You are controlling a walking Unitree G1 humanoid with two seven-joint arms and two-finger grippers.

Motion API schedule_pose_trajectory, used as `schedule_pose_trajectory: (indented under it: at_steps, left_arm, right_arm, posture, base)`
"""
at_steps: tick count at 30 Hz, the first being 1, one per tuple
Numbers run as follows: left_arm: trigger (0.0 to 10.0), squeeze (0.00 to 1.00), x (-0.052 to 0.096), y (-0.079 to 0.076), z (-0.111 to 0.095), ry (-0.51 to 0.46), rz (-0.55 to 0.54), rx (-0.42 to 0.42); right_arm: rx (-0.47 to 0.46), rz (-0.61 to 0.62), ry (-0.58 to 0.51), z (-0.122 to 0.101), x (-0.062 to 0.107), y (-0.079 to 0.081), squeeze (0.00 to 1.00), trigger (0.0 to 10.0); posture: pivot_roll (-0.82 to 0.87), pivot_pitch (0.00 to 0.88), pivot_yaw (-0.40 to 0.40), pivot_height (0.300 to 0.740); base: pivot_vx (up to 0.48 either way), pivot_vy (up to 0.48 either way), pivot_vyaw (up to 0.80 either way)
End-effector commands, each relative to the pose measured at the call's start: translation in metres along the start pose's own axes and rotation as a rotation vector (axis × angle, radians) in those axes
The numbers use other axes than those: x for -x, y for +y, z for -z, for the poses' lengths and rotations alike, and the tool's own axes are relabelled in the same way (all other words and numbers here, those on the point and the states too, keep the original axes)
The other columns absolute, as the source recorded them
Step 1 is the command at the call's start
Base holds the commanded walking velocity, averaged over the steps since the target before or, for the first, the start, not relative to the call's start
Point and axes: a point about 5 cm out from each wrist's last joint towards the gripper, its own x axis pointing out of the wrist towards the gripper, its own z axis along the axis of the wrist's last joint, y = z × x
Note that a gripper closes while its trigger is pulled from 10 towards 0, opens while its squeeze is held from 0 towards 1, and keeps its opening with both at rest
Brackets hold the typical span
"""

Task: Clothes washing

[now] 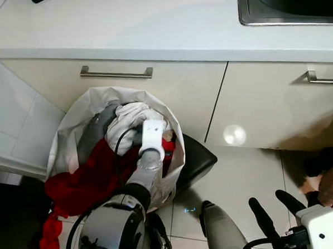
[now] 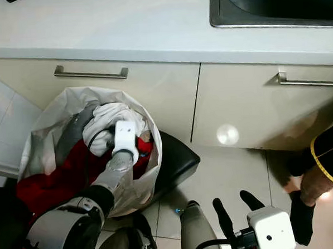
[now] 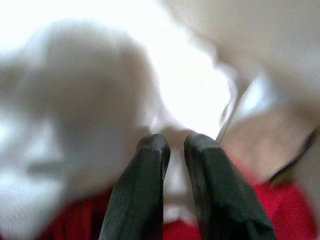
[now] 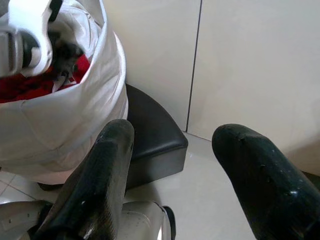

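A white laundry bag (image 1: pixel 71 126) stands on the floor against the cabinet, stuffed with a white garment (image 1: pixel 133 116), a grey garment (image 1: pixel 95 130) and a red garment (image 1: pixel 85 179) that spills over its rim. My left arm reaches down into the bag. My left gripper (image 3: pixel 175 144) has its two black fingers (image 3: pixel 149 155) nearly together, holding nothing, just above the clothes. My right gripper (image 1: pixel 278 203) hovers low over the floor tiles at the right, open and empty; its fingers (image 4: pixel 112 150) point toward the bag (image 4: pixel 60 115).
A black padded stool (image 1: pixel 195 158) sits against the bag's right side. Cream cabinet drawers with metal handles (image 1: pixel 116 73) run behind, under a white counter (image 1: pixel 122 21) with a steel sink (image 1: pixel 288 4). A person's leg and foot (image 2: pixel 312 178) stand at far right.
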Motion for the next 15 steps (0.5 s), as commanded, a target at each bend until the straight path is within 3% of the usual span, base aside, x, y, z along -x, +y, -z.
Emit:
schedule_pose_trajectory:
  at_steps: [1, 11, 14, 15]
  left_arm:
    - [0.0, 0.0, 0.0021, -0.0115, -0.0024, -0.016, 0.022, -0.035]
    - [0.0, 0.0, 0.0011, -0.0037, 0.0025, 0.023, -0.023, -0.028]
    - [0.0, 0.0, 0.0005, -0.0065, 0.0024, 0.043, 0.017, -0.077]
    - [4.4, 1.0, 0.0003, -0.0066, 0.0021, 0.044, 0.019, -0.085]
  right_arm:
    - [-0.011, 0.009, 0.024, 0.0049, 0.0043, 0.0017, 0.0, 10.0]
    - [-0.013, 0.006, 0.025, 0.0069, 0.0022, 0.005, 0.0, 10.0]
    - [-0.012, 0.005, 0.023, 0.0067, 0.0016, 0.0045, 0.0, 10.0]
    - [-0.011, 0.006, 0.022, 0.0066, 0.0017, 0.0046, 0.0, 10.0]
  posture:
    - [-0.58, 0.317, 0.127, 0.74]
    - [-0.58, 0.304, 0.131, 0.74]
    - [-0.58, 0.301, 0.129, 0.74]
    - [-0.58, 0.3, 0.129, 0.74]
  base:
    - [0.0, 0.0, 0.0]
    - [0.0, 0.0, 0.0]
    - [0.0, 0.0, 0.0]
    - [0.0, 0.0, 0.0]
